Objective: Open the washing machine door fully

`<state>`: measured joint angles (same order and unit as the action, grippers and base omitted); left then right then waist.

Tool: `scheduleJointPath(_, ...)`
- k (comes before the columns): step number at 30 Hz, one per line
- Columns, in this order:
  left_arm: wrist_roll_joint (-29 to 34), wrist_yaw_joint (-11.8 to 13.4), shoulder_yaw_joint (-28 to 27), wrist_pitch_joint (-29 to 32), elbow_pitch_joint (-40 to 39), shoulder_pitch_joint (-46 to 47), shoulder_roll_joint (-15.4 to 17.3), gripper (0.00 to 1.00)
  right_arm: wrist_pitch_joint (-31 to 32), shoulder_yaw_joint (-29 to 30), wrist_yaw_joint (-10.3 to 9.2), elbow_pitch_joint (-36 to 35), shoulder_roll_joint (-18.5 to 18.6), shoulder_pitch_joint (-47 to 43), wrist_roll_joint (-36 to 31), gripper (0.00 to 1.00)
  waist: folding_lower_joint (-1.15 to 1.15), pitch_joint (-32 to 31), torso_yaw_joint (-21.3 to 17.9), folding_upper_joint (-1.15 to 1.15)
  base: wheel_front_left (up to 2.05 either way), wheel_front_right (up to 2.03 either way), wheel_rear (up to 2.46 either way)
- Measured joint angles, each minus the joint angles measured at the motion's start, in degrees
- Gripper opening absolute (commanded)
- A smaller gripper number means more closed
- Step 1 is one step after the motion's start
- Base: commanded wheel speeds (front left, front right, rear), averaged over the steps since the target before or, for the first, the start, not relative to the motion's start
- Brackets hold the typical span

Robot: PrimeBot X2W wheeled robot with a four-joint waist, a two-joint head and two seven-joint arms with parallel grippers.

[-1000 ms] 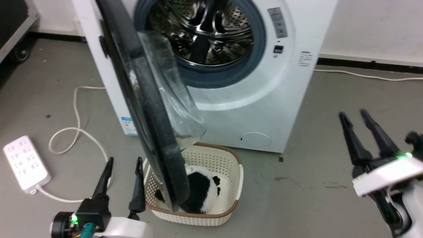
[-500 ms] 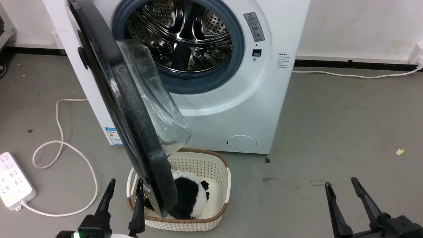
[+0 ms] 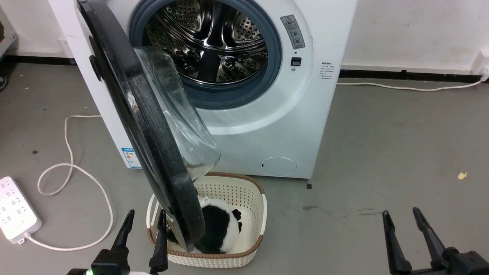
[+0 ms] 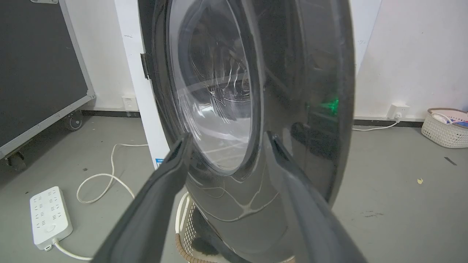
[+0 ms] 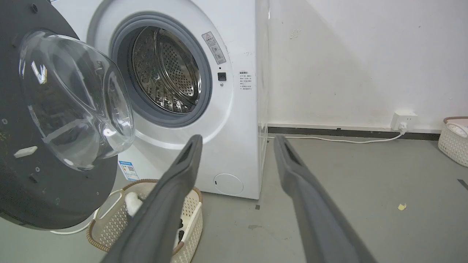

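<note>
From the head view, the washing machine door [image 3: 153, 126] stands swung out roughly square to the front of the washing machine [image 3: 275, 126], hinged at that view's left, with its lower rim hanging over the cream basket [image 3: 263, 214] and the black-and-white soft toy [image 3: 221, 229] inside. The left hand [image 3: 147, 211] sits just beside the door's outer face, fingers spread and empty. The right hand [image 3: 400, 211] is well apart at the lower right, likewise spread and empty. The door looks only part-way open, and the left hand stands on the side from which the door can be pushed shut, so it is out of the closing door's way. A white cable [image 3: 68, 168] and power strip [image 3: 15, 210] lie on the floor to the left, where a wheeled base could snag them. In the left wrist view the fingers aim at the glossy black face; whether they touch it I cannot tell, and a push there might slide off the curve. In the right wrist view the clear bowl bulges toward the drum, a slippery place to press. Counted: one door, one machine, two hands, one toy, one power strip, and two baskets, the second [image 5: 453, 140] at the far right by the wall.
</note>
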<state>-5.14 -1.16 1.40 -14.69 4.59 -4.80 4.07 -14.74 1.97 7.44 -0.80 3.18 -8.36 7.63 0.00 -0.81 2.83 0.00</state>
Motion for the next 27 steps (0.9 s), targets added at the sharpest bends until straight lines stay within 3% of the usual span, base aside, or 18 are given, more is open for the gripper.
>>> scheduleJointPath(1, 0.00, -0.03, 0.02, 0.00, -0.12, 0.00, 0.00, 0.00, 0.01, -0.02, 0.00, 0.01, 0.00, 0.00, 0.00, 1.00, 0.00, 0.00, 0.05, 0.00, 0.00, 0.00, 0.00)
scheduleJointPath(9, 0.81, 0.12, -0.79, 0.00, -3.90, 0.06, -0.03, 0.00, 0.00, -0.34, -0.01, 0.11, -0.02, 0.01, 0.53, 1.00, 0.00, -0.06, 0.49, 0.00, 0.00, 0.00, 0.00)
scheduleJointPath(16, -0.80, 3.67, -6.71, 0.00, -14.56, 1.97, -0.64, 0.00, 0.00, -1.05, -0.01, 0.43, -0.05, 0.03, 1.07, 1.00, 0.00, -0.58, 0.99, 0.00, 0.00, 0.00, 0.00)
scheduleJointPath(27, -1.10, 2.68, -10.66, -0.01, -31.28, 10.08, -0.98, 0.00, 0.00, -1.55, -0.01, 0.43, -0.05, 0.16, 1.11, 1.00, 0.00, -1.03, 0.90, 0.00, 0.00, 0.00, 0.00)
